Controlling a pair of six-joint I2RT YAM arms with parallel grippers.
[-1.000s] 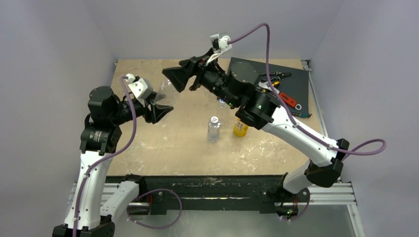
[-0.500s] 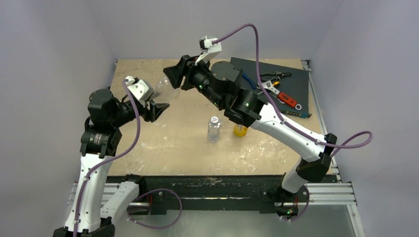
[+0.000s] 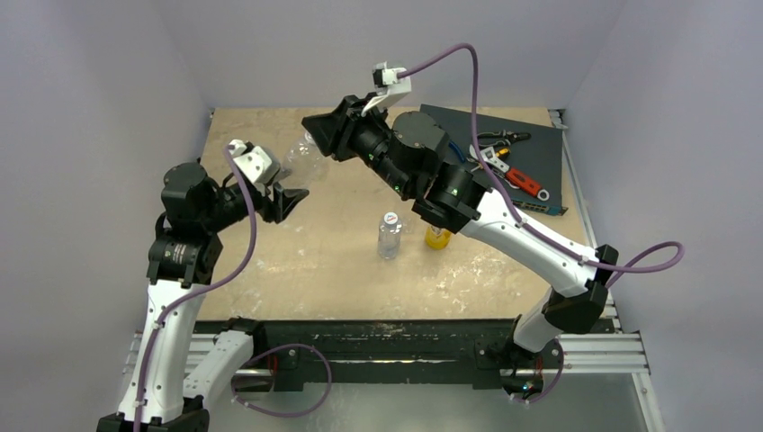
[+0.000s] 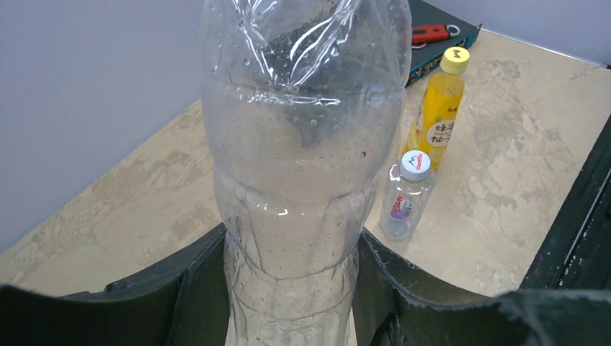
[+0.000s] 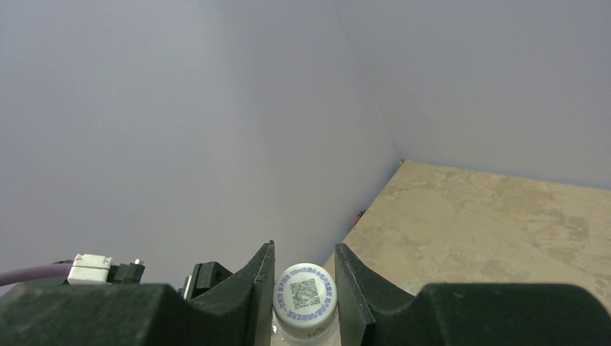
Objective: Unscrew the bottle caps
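My left gripper [image 4: 292, 277] is shut on the lower body of a clear, crinkled bottle [image 4: 302, 144], which it holds tilted above the table's far left [image 3: 301, 160]. My right gripper [image 5: 305, 288] is shut on that bottle's white cap [image 5: 305, 297], which has a printed code on top; its fingers [image 5: 264, 288] press both sides. In the top view the right gripper [image 3: 315, 135] meets the bottle's neck. A small clear bottle [image 3: 389, 238] with a white cap [image 4: 415, 164] and an orange-yellow bottle [image 4: 438, 119] with a yellow cap [image 4: 455, 60] stand mid-table.
A dark board [image 3: 540, 171] at the back right carries pliers and a red-handled tool [image 3: 526, 184]. Grey walls close in the table on the left, back and right. The right arm stretches over the two standing bottles.
My right gripper has closed on the held bottle's cap. The left arm has kept the bottle nearly still.
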